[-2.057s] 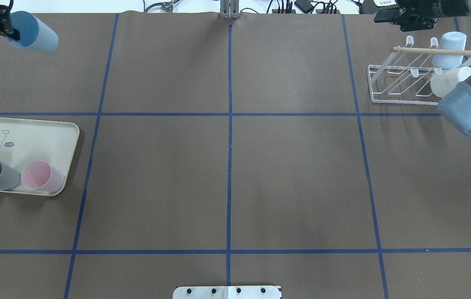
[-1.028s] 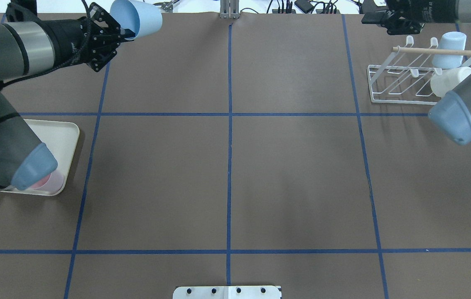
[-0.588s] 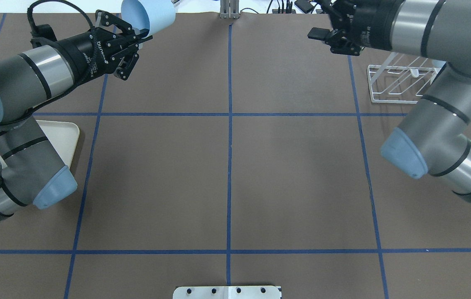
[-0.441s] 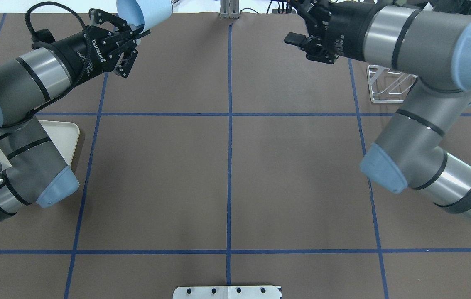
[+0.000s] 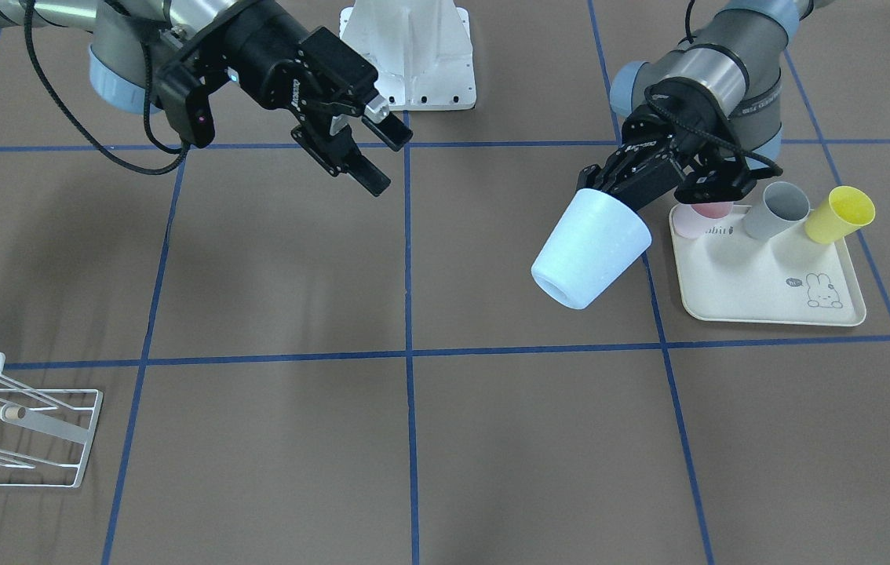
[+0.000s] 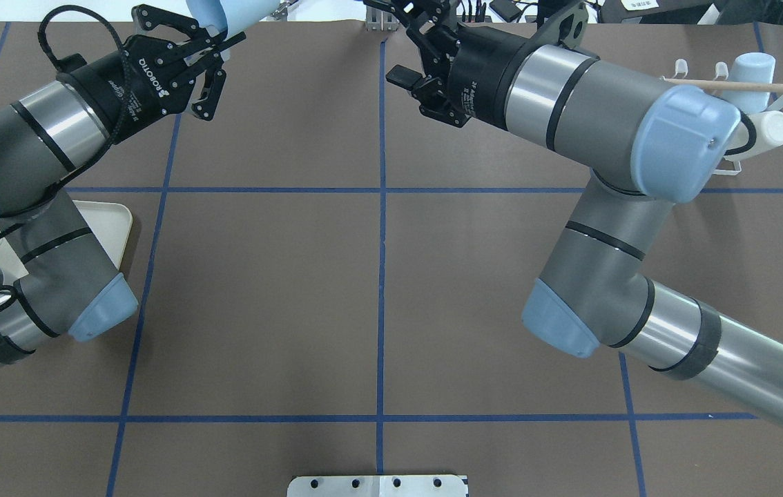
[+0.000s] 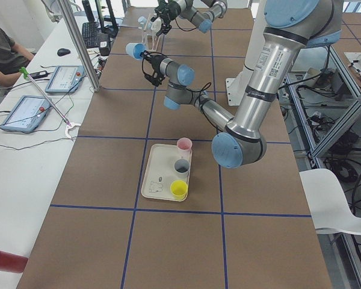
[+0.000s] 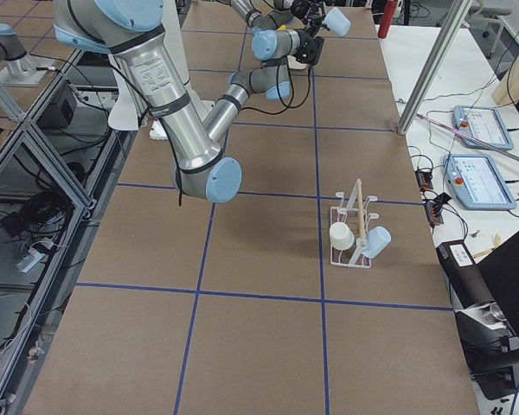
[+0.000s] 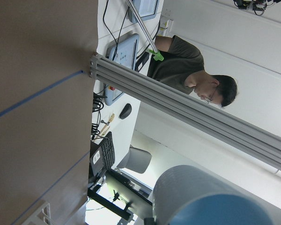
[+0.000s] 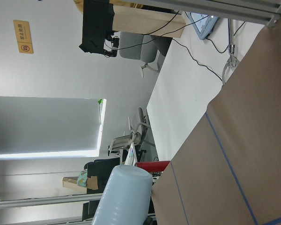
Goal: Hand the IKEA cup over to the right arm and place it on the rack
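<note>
The IKEA cup [image 5: 590,251] is light blue and lies tilted in the air, base pointing away from the robot. My left gripper [image 5: 616,191] is shut on its rim; from overhead the cup [image 6: 229,10] is cut off by the far edge, with the left gripper [image 6: 220,43] below it. My right gripper [image 5: 382,159] is open and empty, about one grid square from the cup, its jaws turned toward it. In the right wrist view the cup [image 10: 124,197] shows ahead. The white wire rack [image 5: 21,424] stands at the far right, its wooden rod [image 6: 737,85] partly behind my right arm.
A light blue cup [image 6: 754,69] and a white cup [image 6: 771,126] sit on the rack. The cream tray [image 5: 767,290] holds a pink cup [image 5: 708,216], a grey cup [image 5: 778,210] and a yellow cup [image 5: 841,213]. A person [image 9: 192,70] sits beyond the table's far side.
My right arm swung from the rack toward the table's middle, gripper open. My left arm carried the cup from the far left corner toward the centre and raised it.
</note>
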Tool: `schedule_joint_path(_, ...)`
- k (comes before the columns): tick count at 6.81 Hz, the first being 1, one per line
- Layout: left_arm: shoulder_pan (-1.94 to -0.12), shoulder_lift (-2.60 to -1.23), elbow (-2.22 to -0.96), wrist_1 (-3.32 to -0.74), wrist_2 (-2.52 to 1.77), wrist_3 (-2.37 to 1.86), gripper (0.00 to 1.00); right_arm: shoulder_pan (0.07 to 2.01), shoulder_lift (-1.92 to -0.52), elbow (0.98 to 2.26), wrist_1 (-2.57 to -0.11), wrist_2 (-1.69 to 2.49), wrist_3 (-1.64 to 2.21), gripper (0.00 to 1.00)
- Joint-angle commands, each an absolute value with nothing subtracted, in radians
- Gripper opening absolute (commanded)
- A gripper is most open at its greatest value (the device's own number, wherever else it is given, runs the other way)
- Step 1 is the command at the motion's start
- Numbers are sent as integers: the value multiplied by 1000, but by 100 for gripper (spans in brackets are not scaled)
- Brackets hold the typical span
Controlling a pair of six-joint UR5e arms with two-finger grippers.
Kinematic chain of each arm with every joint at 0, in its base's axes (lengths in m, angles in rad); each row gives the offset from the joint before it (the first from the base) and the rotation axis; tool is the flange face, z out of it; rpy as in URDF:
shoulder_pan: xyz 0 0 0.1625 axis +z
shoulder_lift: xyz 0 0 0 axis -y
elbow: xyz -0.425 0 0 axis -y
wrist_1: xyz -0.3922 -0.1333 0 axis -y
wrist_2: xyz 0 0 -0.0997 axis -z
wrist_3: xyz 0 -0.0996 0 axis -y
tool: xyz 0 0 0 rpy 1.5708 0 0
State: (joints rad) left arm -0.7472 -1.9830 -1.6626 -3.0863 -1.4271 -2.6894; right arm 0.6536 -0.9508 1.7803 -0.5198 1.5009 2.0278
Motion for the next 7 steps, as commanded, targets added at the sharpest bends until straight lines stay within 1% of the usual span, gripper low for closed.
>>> schedule_joint_path(1, -744, -1983, -1649, -3245, -1436, -2688, 0, 640, -934, 1729, -459, 1493, 2034, 100)
schedule_joint_path(3, -694, -1980, -1637, -3310, -1457, -2648, 0, 640, -934, 1726, -446, 1493, 2037, 100)
schedule_joint_path(5, -657, -1988, -1554, -3460, -1460, -2562, 0, 635, -934, 1726, -445, 1494, 2039, 100)
schedule_joint_path(7, -640, -2003, -1551, -3467, -1451, -2543, 0, 630, -934, 1726, -445, 1494, 2037, 100)
